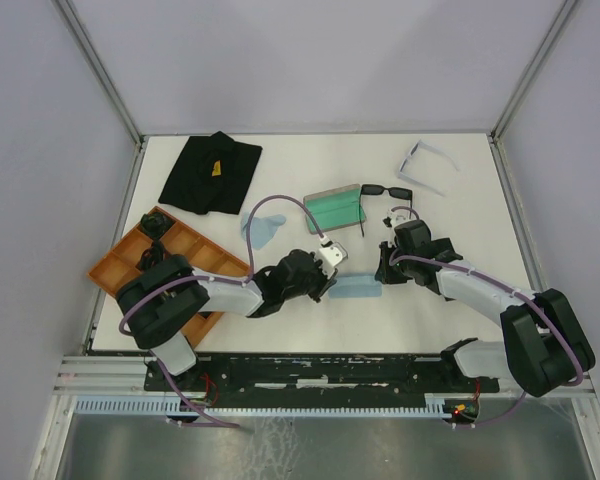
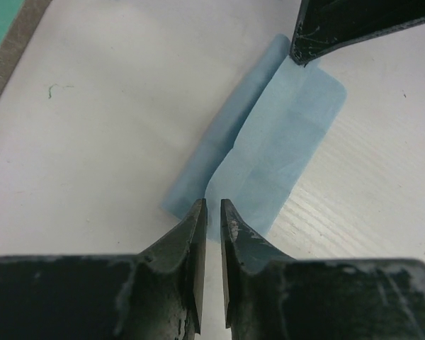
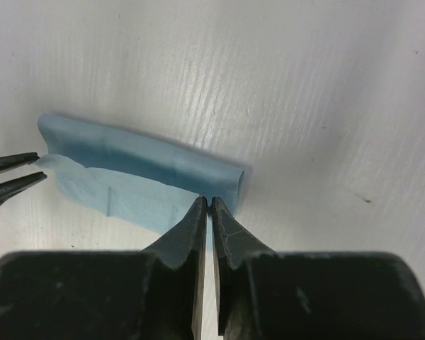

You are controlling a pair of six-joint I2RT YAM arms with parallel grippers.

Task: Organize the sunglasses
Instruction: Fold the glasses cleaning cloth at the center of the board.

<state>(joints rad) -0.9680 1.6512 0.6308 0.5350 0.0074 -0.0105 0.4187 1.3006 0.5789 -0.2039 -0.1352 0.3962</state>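
I have both arms down on the folded light blue cloth, one at each short end. The left gripper has its fingers parted by only a thin slit, tips over the cloth's near edge. The right gripper is set the same way at the opposite end, tips right at the rolled fold. The edge of the cloth's top layer is pinched in both sets of tips, one at each end. I judge the step to be leaving this fold in place, so I want to open a touch wider and lift both wrists straight up together. Any sideways drag from one tip would pull the top layer off the lower one. The sunglasses are not between any fingers. The black-framed pair lies beyond the right fingertips, just beside the open green-lined case. The pale lavender pair lies further out past them, well apart from both grippers. I would send the right arm to the black pair, since it is the nearer one.
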